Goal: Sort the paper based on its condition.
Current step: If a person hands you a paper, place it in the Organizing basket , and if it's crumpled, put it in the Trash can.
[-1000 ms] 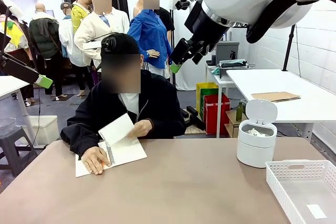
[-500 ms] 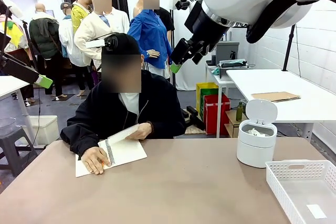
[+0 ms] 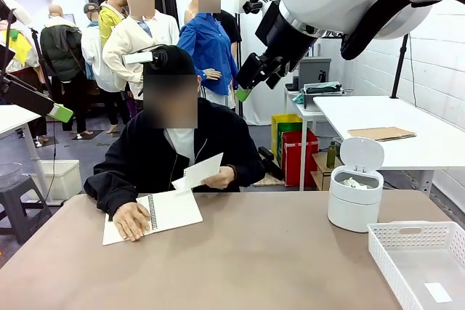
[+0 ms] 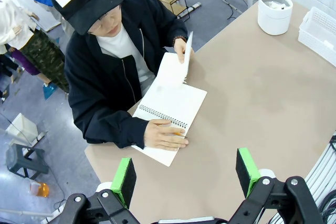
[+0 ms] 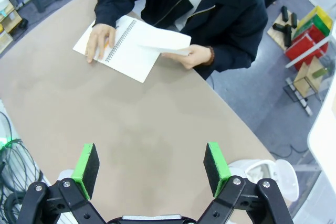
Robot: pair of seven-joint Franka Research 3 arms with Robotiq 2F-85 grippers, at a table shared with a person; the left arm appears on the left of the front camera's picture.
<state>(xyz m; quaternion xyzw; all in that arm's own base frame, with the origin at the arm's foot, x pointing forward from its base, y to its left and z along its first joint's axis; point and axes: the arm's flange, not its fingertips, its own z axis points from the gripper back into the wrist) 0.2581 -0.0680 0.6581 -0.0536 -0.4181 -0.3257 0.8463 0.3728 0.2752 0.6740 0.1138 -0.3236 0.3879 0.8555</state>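
the left gripper (image 4: pixel 185 176) and right gripper (image 5: pixel 151 162) hang wide open and empty, likely waiting, as the person's hand (image 3: pixel 220 178) holds a sheet (image 3: pixel 202 171) above the pinned spiral notebook (image 3: pixel 173 210).

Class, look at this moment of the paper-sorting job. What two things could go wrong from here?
1. The sheet is in the person's hand just above the notebook; a gripper reaching in now could strike that hand or catch the notebook instead.
2. The open bin and the basket stand close together, so a release from the right gripper, open and high over the table, might land in the wrong one.
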